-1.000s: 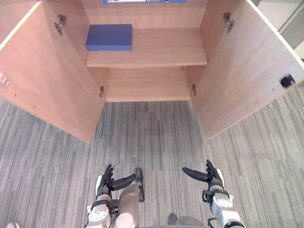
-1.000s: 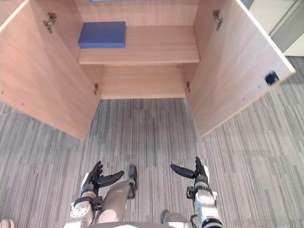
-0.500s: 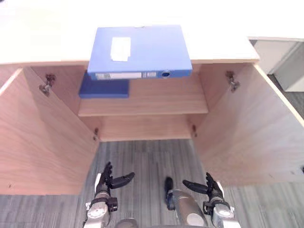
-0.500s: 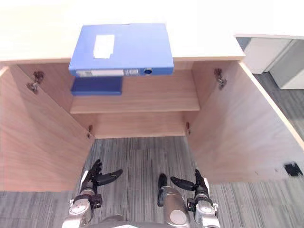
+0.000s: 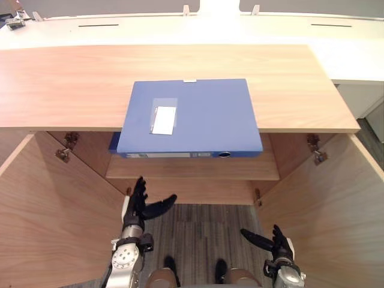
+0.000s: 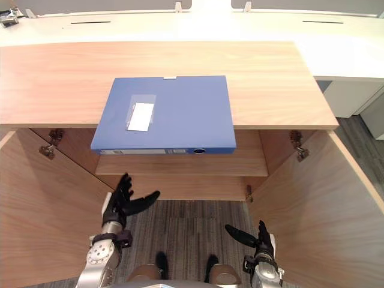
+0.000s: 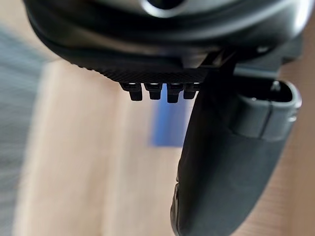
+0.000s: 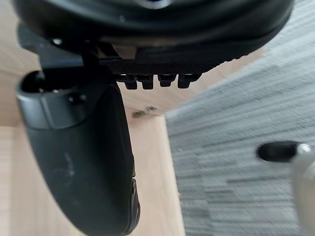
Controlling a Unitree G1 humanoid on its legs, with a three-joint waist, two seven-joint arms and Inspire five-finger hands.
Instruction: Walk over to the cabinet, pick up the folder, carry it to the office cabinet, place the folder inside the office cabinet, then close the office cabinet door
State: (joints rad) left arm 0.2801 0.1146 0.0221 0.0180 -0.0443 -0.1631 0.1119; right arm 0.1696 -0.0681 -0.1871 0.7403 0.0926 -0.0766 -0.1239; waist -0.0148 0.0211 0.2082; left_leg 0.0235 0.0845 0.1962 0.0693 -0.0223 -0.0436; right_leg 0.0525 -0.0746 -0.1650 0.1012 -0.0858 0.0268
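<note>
A blue folder with a white label lies flat on the wooden cabinet top, its spine overhanging the front edge. Below it the cabinet stands open, with an inner shelf in view. My left hand is low in front of the opening, under the folder's left end, open with straight fingers and holding nothing. My right hand is lower and to the right, also open and holding nothing. In the left wrist view a blurred blue patch shows past the thumb.
The cabinet's left door and right door swing out on either side of me. A dark blue corner peeks from the shelf under the folder. A white counter runs behind and to the right. Grey striped carpet lies between the doors.
The camera has tilted up from the cabinet's inside to its top, bringing the folder fully into view. Both hands stay open; the left one has risen a lot.
</note>
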